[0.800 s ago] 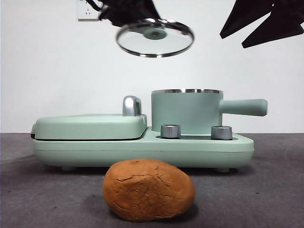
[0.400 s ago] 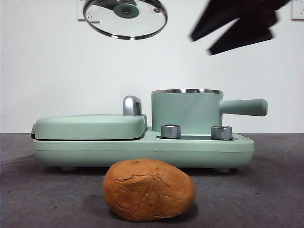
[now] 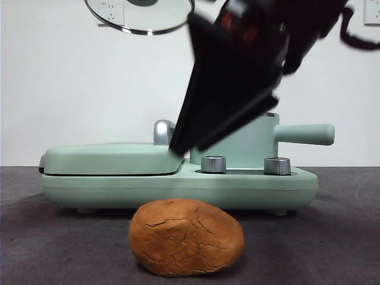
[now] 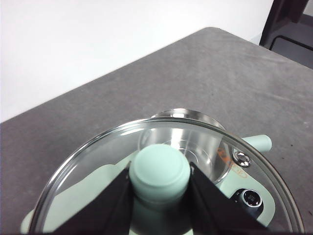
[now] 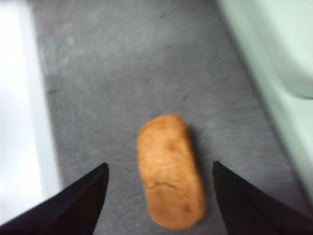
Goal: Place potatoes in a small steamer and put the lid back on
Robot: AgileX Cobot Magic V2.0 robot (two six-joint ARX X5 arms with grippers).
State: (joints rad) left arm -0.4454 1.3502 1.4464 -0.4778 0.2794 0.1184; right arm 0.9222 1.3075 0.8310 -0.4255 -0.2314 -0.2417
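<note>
The potato (image 3: 186, 237) lies on the grey table (image 3: 332, 237) in front of the mint-green cooker (image 3: 178, 181), apart from it, with nothing touching it. The right gripper (image 5: 159, 171) hangs above the potato with its jaws spread wide, one to each side of it and clear of it; in the front view this arm (image 3: 237, 71) is large and dark and covers most of the pot (image 3: 261, 139), whose side handle (image 3: 304, 134) sticks out past it. The left gripper (image 4: 160, 178) pinches the green knob (image 4: 159, 169) of the glass lid (image 3: 139, 15) and holds the lid high in the air above the cooker, with the open pot (image 4: 188, 142) seen through the glass
</note>
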